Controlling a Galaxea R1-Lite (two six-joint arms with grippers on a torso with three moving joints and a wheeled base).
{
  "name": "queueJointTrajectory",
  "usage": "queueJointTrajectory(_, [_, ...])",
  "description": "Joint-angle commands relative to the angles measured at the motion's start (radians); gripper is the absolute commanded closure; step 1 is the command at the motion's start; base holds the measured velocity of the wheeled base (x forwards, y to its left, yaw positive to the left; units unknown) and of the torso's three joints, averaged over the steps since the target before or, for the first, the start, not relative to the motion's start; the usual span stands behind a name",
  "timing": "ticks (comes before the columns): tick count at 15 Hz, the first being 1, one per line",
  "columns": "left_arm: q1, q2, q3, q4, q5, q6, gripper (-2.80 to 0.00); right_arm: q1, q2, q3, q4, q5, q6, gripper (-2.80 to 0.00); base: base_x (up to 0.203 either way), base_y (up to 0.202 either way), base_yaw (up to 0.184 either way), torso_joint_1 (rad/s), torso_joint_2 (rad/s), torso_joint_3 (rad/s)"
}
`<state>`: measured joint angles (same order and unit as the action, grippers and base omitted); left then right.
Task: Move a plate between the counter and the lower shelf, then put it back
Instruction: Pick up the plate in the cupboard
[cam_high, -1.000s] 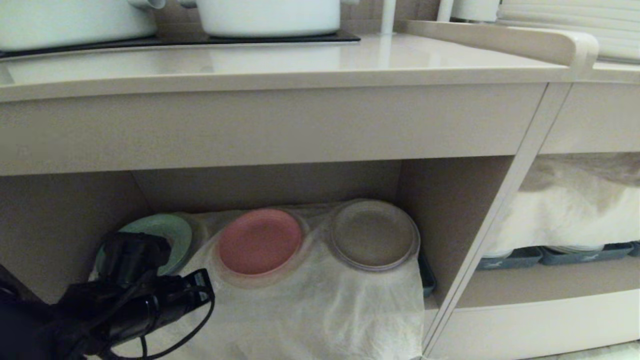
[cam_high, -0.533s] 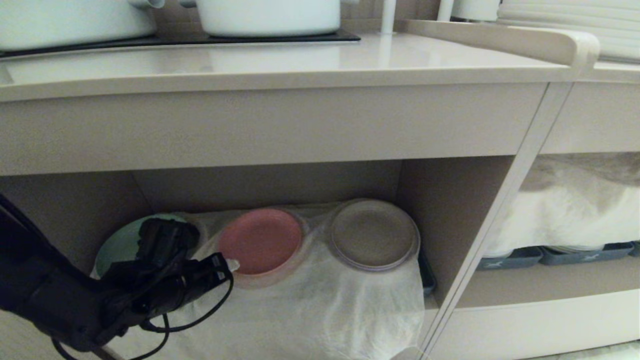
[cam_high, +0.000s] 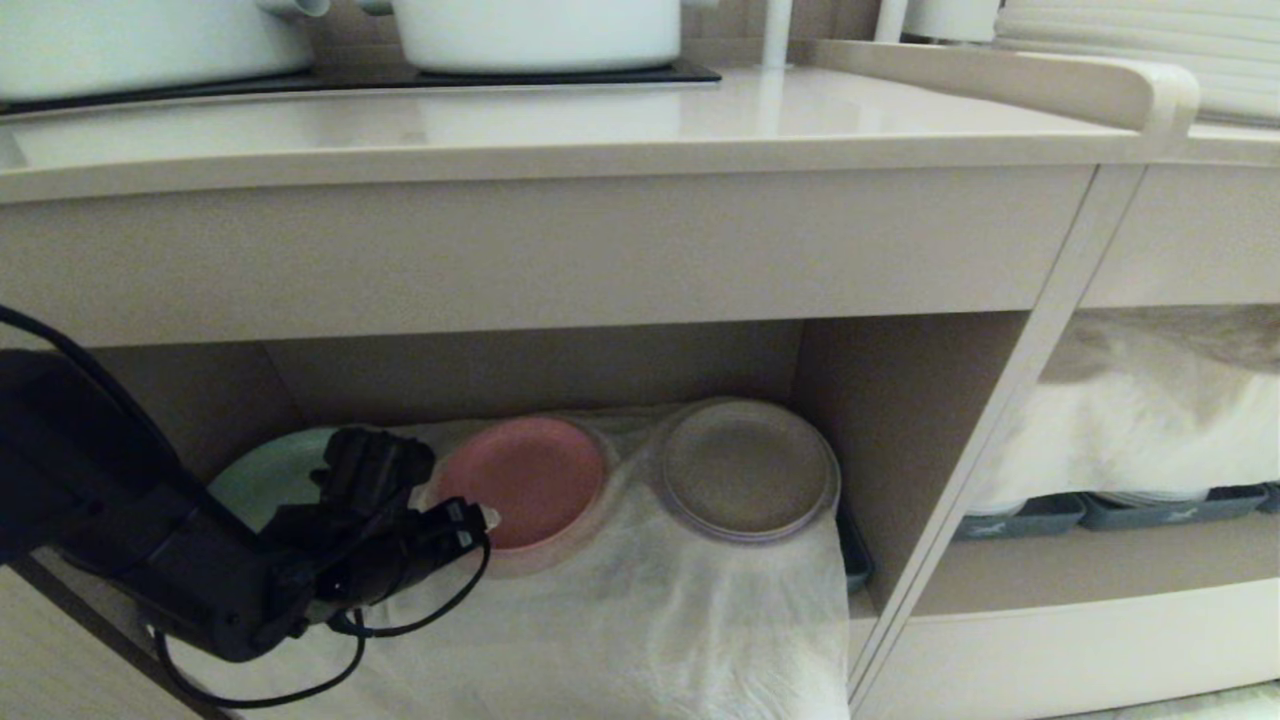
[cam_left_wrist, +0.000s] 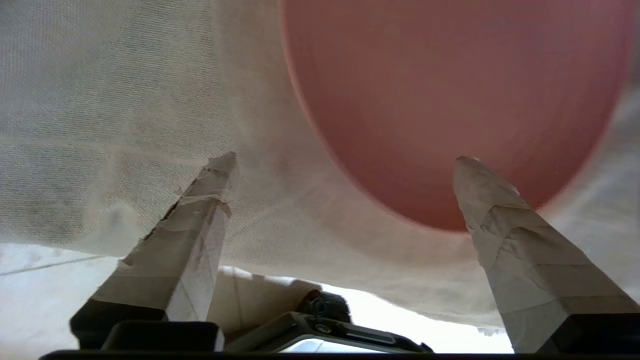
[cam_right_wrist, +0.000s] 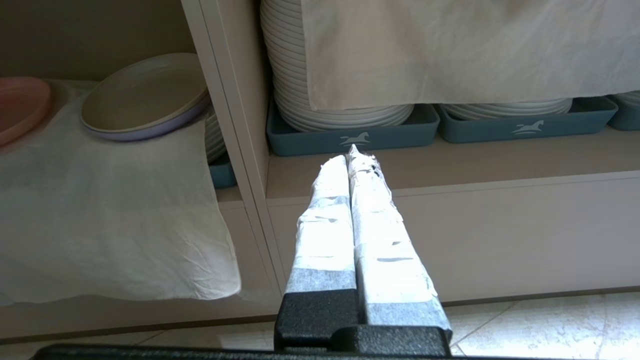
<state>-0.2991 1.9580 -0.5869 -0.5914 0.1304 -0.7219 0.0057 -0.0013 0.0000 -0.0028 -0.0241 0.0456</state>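
Three plates (green, pink, brown-grey) lay in the lower shelf (cam_high: 150, 450); the pink plate (cam_high: 530, 480) was in the middle. The left gripper (cam_left_wrist: 345, 160) spread wide beside it; the right gripper (cam_right_wrist: 352, 155) stayed pressed together.

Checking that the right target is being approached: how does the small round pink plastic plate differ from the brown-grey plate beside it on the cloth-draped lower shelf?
Colour: the pink plate is matte pink, the brown-grey plate dull brown-grey with a pale rim.
Place: the pink plate lies mid-shelf, the brown-grey plate against the right wall.
Attention: the open left gripper sits at the pink plate's edge; nothing is near the brown-grey plate.
Both are round, similar in size, and rest on the white cloth.
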Motion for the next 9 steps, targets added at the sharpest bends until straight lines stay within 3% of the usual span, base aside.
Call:
queueJointTrajectory(1, [-0.001,0.015,-0.056,0.061,0.009,-0.004,-2.8,0.0,0.001,0.0,0.0,0.0,0.0,0.0,0.0,0.0,0.0,0.0,0.0,0.0])
queueJointTrajectory(6, [-0.001,0.015,-0.158,0.213,0.011,0.001,-2.8,0.0,0.001,0.0,0.0,0.0,0.0,0.0,0.0,0.0,0.0,0.0,0.0,0.0])
queueJointTrajectory(9, [0.0,0.019,-0.166,0.241,0.012,0.017,-2.8,0.0,0.001,0.0,0.0,0.0,0.0,0.0,0.0,0.0,0.0,0.0,0.0,0.0])
